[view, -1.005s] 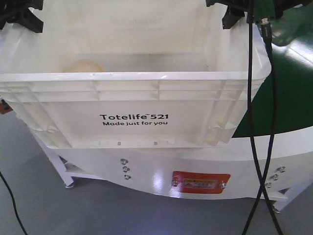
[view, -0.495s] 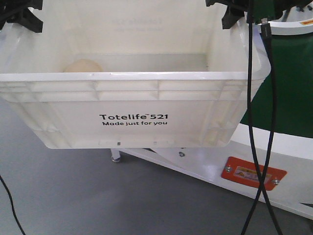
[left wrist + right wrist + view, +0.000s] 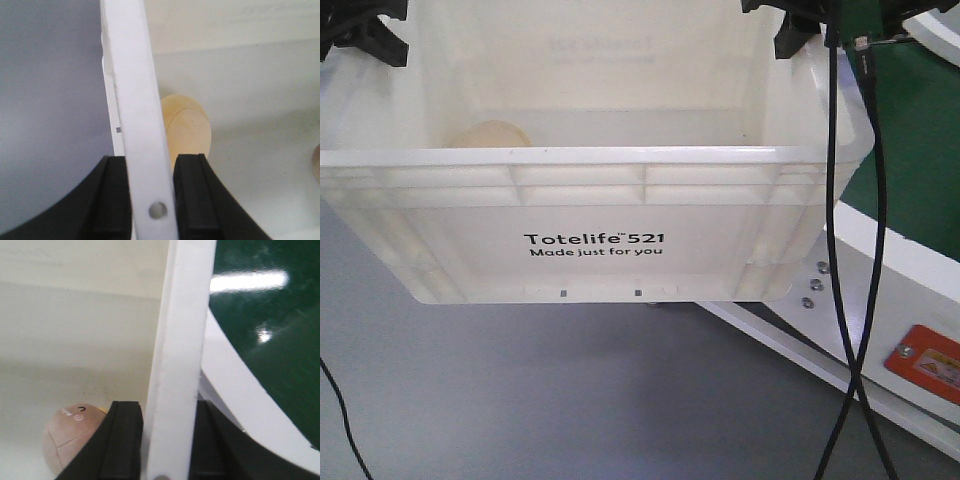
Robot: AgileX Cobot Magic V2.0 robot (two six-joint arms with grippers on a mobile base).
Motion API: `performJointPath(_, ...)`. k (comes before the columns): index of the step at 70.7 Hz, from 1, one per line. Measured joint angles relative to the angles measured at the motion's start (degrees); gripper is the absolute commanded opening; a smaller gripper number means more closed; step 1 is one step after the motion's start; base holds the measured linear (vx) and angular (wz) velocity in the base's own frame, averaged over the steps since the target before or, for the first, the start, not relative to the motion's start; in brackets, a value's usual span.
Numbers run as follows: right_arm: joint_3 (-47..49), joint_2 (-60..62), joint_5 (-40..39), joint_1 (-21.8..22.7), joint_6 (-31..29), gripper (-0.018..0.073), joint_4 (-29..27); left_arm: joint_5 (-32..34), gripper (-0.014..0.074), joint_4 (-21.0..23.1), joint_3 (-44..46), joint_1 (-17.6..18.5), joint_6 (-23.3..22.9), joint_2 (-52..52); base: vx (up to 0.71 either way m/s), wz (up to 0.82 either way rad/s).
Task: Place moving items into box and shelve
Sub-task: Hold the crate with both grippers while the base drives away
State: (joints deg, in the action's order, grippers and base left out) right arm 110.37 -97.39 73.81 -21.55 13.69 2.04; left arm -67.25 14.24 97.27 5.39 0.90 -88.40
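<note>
1 cream bun [image 3: 490, 134] in box [image 3: 720, 185] front cam; pink bun [image 3: 70, 440] R-wrist

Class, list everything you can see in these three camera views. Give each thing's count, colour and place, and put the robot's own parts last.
white crate: one, white with black print, centre of the front view, floor showing beneath it.
cream bun: one, pale cream, inside the crate at its left end.
pinkish-brown bun: one, dusty pink-brown, inside the crate by its right wall.
green-topped table: one, dark green with a white edge, right of the crate.
red label: one, red, on the table's white side, lower right.
floor: grey, below.
black cables: two, hanging at the right, crossing low down.
left tool: one, black, clamped on the crate's left wall.
right tool: one, black, clamped on the crate's right wall.
</note>
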Motion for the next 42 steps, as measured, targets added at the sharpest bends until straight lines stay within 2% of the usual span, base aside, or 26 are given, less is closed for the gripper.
performJointPath(42, 0.0, 0.0, 0.0, 0.0, 0.0, -0.0004, 0.06, 0.0, 0.0, 0.0, 0.0, 0.0, 0.0, 0.0, -0.13, 0.72)
